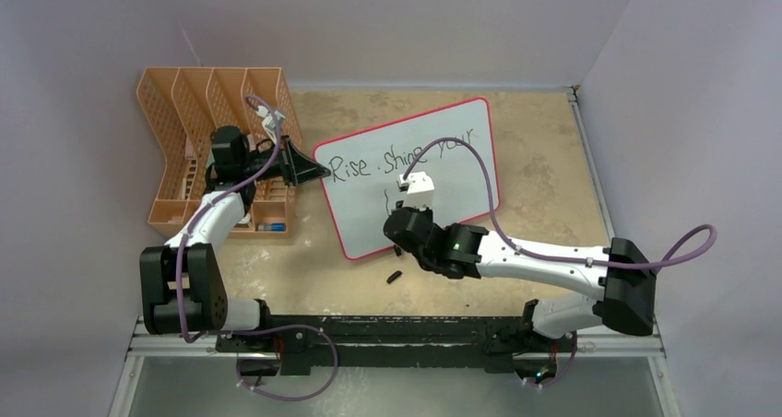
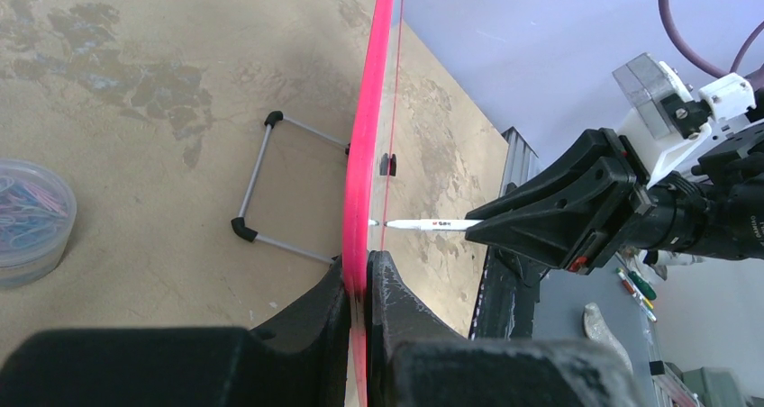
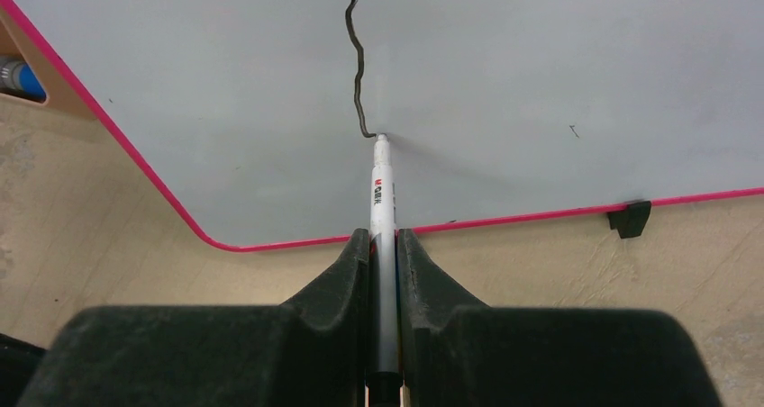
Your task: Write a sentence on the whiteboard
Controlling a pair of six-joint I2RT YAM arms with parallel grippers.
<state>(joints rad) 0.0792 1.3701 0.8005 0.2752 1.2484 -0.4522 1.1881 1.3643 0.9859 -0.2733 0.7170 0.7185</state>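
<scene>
- Right wrist view: the right gripper (image 3: 383, 245) has its two black fingers (image 3: 333, 281) closed tight on the barrel of a slim white marker pen (image 3: 384, 195). The pen's long axis runs straight ahead out of the jaws.
- The pen's tip touches the large white rectangular whiteboard with the thin red-pink rim (image 3: 559, 74), at the lower end of a single wavy black upright stroke (image 3: 358, 65).
- From the left wrist, the pen meets the board's face nearly square on.
- The left gripper (image 2: 360, 276) is clamped on the board's rim at its left edge. A grey wire stand with black corners (image 2: 270, 182) sits behind the board.
- In the top external view, the thin black handwritten sentence (image 1: 406, 159) reads "Rise . shine your" along the board's upper part. The lone stroke starts a second line beneath it.
- By my reading, the next letters go rightward from the stroke. The right arm is the one placed for it, and blank board lies open that way as far as the right rim.
- Room downward is tight, since the bottom rim passes just under the pen.
- An orange mesh file rack (image 1: 184, 131) stands just beyond the left gripper. A small black cap (image 1: 395, 277) lies on the tan mottled tabletop (image 1: 544, 140) near the right arm. Both are off the writing path.
</scene>
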